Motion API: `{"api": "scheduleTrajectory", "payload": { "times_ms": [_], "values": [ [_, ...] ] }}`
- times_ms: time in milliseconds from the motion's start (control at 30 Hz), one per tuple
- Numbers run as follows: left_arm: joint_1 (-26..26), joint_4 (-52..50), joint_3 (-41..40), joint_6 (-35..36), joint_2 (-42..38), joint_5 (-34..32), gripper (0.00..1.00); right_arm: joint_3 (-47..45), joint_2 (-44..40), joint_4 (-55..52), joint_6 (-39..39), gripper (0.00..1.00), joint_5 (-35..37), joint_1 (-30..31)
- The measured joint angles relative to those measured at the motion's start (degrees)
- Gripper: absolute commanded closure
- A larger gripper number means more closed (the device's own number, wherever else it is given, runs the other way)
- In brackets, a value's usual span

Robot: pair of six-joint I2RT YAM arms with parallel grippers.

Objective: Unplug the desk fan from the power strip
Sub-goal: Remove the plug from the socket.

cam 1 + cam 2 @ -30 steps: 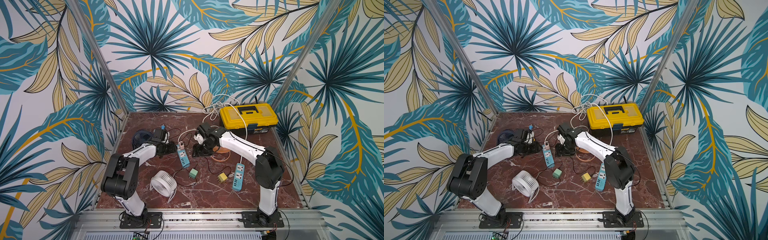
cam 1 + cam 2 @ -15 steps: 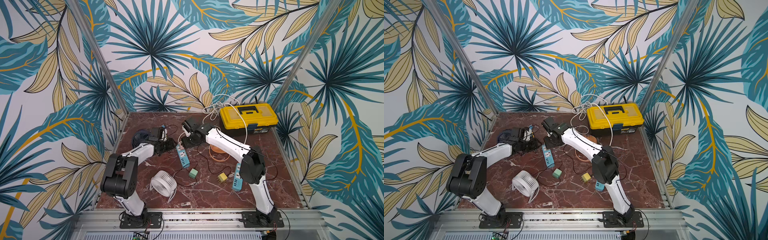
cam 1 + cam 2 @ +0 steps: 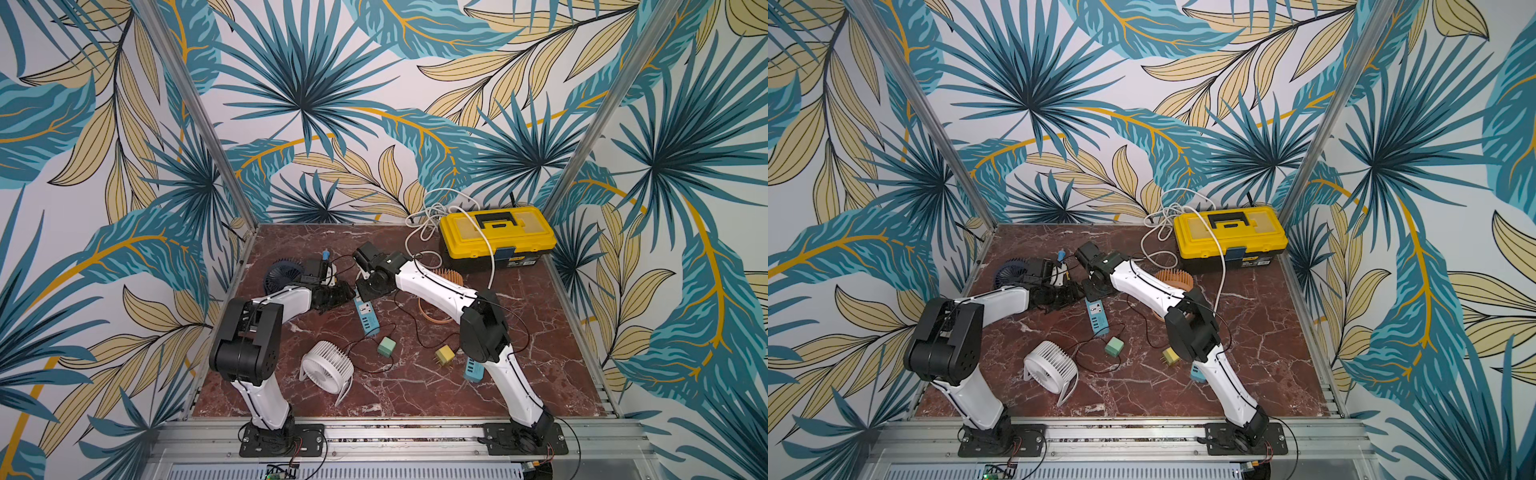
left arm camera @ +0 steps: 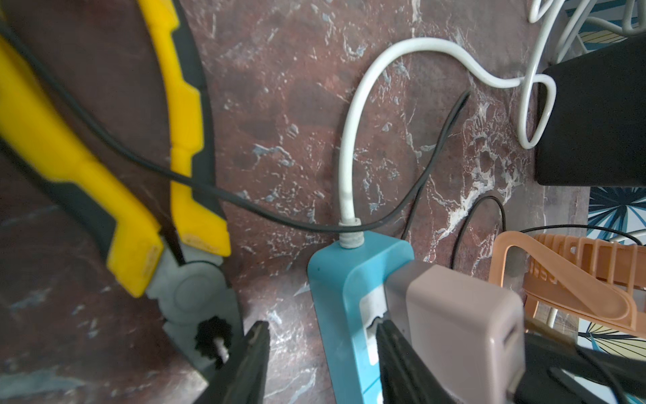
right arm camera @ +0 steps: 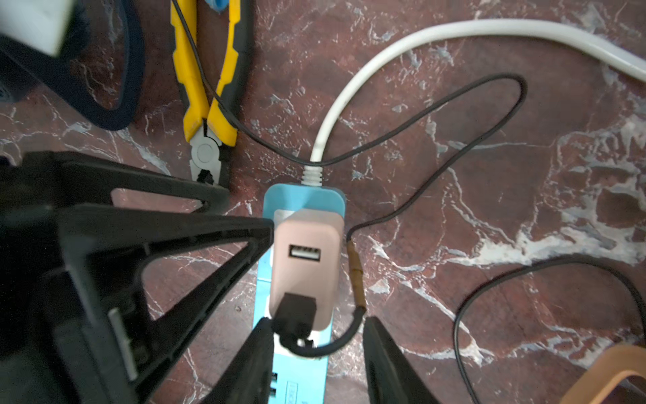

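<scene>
The right gripper (image 5: 316,321) was seen with its jaws apart, set astride the power strip (image 5: 304,197) at the near end of a pinkish-beige USB adapter (image 5: 307,259) seated in the strip's socket. Nothing was clamped: one finger (image 5: 255,349) was found just beside the black USB plug (image 5: 293,307) pushed into the adapter, and a gap was left at the other. The left gripper (image 4: 320,328) was likewise held open, brought in from the opposite side. One of its fingers (image 4: 395,353) was placed touching the adapter's side at the strip's edge, while the other was kept off the strip, over bare tabletop (image 4: 290,105). Just beyond that outer finger, yellow-handled pliers (image 5: 206,87) were laid flat. From the USB plug a thin black cable (image 5: 356,273), partly wrapped in brown tape, was looped out past the right gripper, across the white cord (image 5: 335,115) at the strip's far end and over the pliers. Its other end could not be traced, so the fan fed by it could not be told. Close behind the left gripper a dark blue fan (image 3: 282,274) was stood, and behind the right forearm an orange fan (image 3: 446,276). Back toward the arm bases a white fan (image 3: 326,368), a green cube (image 3: 387,346), a yellow cube (image 3: 444,354) and a second blue strip (image 3: 473,370) were scattered. Farthest beyond the grippers, a yellow toolbox (image 3: 496,232) was set by the rear wall
</scene>
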Motion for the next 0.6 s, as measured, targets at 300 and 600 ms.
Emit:
{"api": "scheduleTrajectory", "payload": {
  "times_ms": [300, 600],
  "values": [
    [0.0, 0.4, 0.0, 0.0, 0.8, 0.4, 0.46, 4.9, 4.1, 0.8, 0.6, 0.64, -0.2, 0.0],
    [-0.3, -0.2, 0.8, 0.3, 1.4, 0.3, 0.46, 7.6, 5.8, 0.1, 0.8, 0.8, 1.4, -0.1]
  ]
}}
